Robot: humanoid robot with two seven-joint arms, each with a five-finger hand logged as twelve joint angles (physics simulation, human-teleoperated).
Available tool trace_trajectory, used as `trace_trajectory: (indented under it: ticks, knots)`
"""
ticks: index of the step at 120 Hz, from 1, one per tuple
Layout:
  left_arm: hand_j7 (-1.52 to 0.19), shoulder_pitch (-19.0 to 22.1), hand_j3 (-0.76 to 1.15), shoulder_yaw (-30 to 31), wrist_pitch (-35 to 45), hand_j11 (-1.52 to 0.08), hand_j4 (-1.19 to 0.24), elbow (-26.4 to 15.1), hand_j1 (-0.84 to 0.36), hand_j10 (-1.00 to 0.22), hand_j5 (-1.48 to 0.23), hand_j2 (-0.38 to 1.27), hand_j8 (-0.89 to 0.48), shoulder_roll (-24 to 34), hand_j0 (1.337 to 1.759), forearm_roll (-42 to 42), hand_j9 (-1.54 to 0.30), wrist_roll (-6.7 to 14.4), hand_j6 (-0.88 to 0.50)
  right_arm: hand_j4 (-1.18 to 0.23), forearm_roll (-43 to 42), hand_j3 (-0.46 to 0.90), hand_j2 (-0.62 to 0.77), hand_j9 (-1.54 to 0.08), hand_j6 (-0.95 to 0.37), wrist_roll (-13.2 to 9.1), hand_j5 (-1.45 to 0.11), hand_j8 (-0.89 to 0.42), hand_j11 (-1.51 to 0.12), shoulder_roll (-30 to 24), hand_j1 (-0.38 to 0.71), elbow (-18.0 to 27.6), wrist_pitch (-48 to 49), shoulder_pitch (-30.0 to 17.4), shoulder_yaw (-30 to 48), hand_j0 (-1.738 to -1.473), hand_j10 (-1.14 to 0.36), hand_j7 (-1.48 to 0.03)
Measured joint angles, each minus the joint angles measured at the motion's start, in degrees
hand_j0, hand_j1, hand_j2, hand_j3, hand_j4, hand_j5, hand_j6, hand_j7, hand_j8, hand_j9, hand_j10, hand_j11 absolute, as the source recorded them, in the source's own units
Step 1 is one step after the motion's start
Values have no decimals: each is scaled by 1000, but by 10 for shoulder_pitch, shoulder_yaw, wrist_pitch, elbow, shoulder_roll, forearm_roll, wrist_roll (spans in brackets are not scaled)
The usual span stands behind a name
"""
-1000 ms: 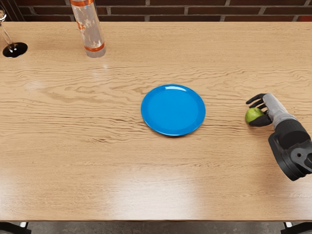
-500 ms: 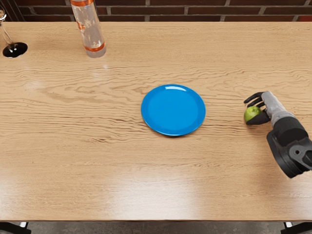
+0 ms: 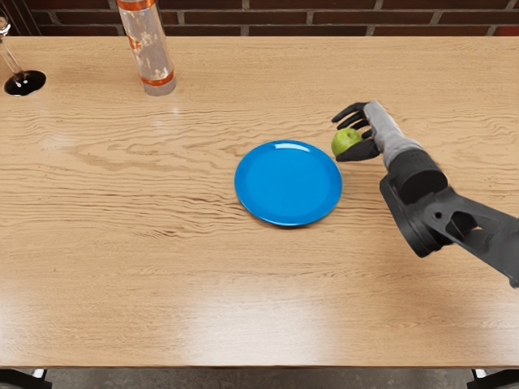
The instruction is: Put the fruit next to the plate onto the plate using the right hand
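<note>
Right robot hand (image 3: pixel 362 132) grips green fruit (image 3: pixel 345 140) beside blue plate (image 3: pixel 288 182)

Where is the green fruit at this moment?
In the head view, the green fruit is held by the right hand, just beside the upper right rim of the blue plate.

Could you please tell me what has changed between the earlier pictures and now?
The right robot hand, shut on the green apple throughout, carried it left and away from the camera; it is now just off the blue plate at its far right rim, not yet over it. The plate, the bottle and the wine glass stayed put.
</note>
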Motion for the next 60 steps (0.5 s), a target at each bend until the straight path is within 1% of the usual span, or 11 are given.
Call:
trace_trajectory:
  ticks: [19,35,46,52,60]
  knots:
    - [0,0,0,0,0,0,0,0,349,0,0,0,0,0,1658,0,0,0,0,-578,1,0,220,-763,-547,0,-786,-433,-764,45,256,-2,9,8,-6,-1658,-578,-768]
    - [0,0,0,0,0,0,0,0,349,0,0,0,0,0,1658,0,0,0,0,-575,1,1,237,-769,-551,0,-791,-437,-765,83,261,-17,12,8,-18,-1658,-582,-769]
    - [0,0,0,0,0,0,0,0,349,0,0,0,0,0,1658,0,0,0,0,-575,1,0,263,-774,-559,-1,-791,-440,-764,99,265,-25,13,7,-28,-1658,-582,-769]
    - [0,0,0,0,0,0,0,0,349,0,0,0,0,0,1658,0,0,0,0,-573,2,0,302,-767,-561,-1,-785,-444,-754,106,273,-28,13,6,-33,-1658,-581,-765]
    - [0,0,0,0,0,0,0,0,349,0,0,0,0,0,1658,0,0,0,0,-433,-1,0,215,-578,-424,0,-591,-340,-569,107,122,-25,11,7,-34,-1658,-439,-577]
